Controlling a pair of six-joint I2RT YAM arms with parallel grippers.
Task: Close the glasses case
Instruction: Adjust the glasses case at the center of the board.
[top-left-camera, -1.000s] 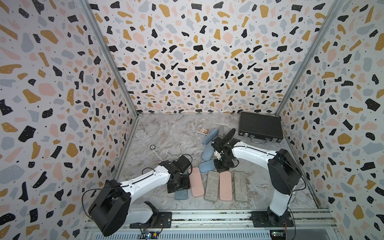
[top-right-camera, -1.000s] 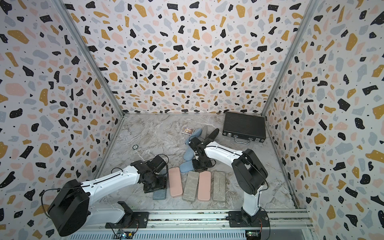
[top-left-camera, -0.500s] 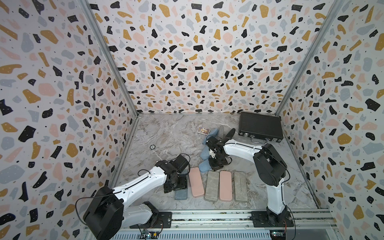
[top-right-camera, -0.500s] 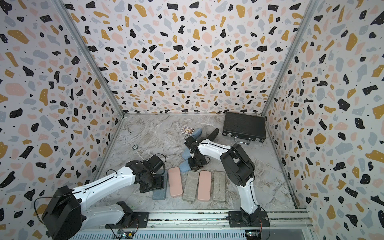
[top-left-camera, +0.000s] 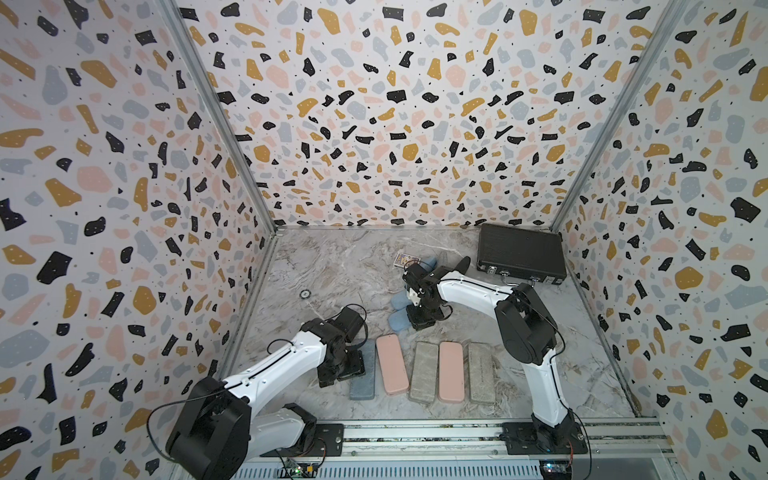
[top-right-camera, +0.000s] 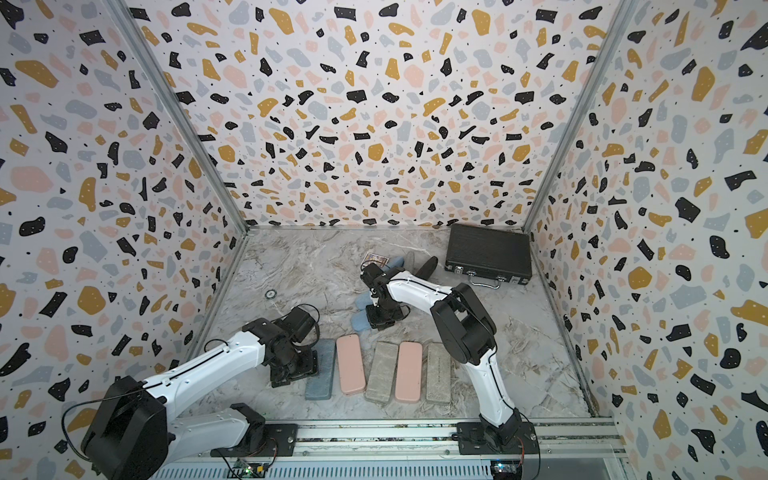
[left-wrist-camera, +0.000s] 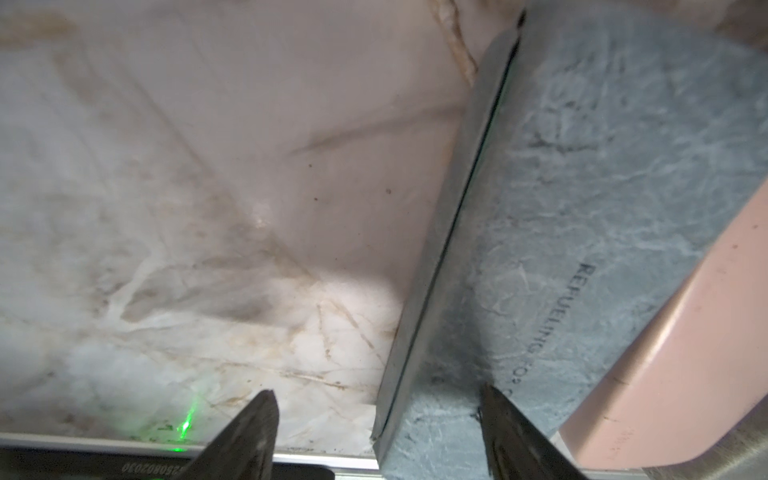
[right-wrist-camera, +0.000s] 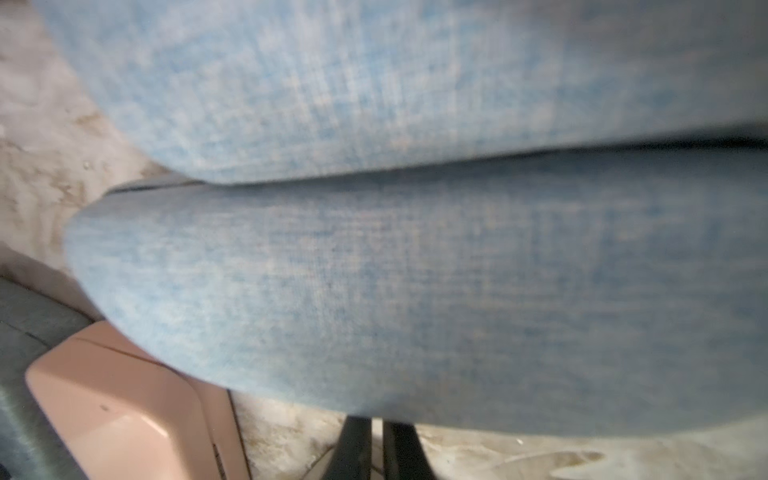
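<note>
A light blue fabric glasses case (top-left-camera: 397, 320) (top-right-camera: 359, 320) lies in the middle of the table. In the right wrist view another light blue case lies beside it with a thin dark gap between them. My right gripper (top-left-camera: 422, 322) (top-right-camera: 380, 320) (right-wrist-camera: 376, 424) is shut, its tips down at the case's near long edge. My left gripper (top-left-camera: 347, 370) (top-right-camera: 299, 365) (left-wrist-camera: 378, 392) is open, straddling the long edge of a closed blue-grey case (top-left-camera: 363, 384) (left-wrist-camera: 582, 208). One fingertip (left-wrist-camera: 498, 411) is over its top, the other over the table.
Right of the blue-grey case lie a pink case (top-left-camera: 390, 370), a grey one (top-left-camera: 423, 372), another pink and another grey. A black briefcase (top-left-camera: 521, 253) stands at the back right. A small card box (top-left-camera: 405, 259), more cases (top-left-camera: 428, 262) and a ring (top-left-camera: 305, 294) lie further back.
My right gripper has slid a little to the left and further back along the light blue case, and its elbow has swung inward. The left arm has shifted only slightly.
</note>
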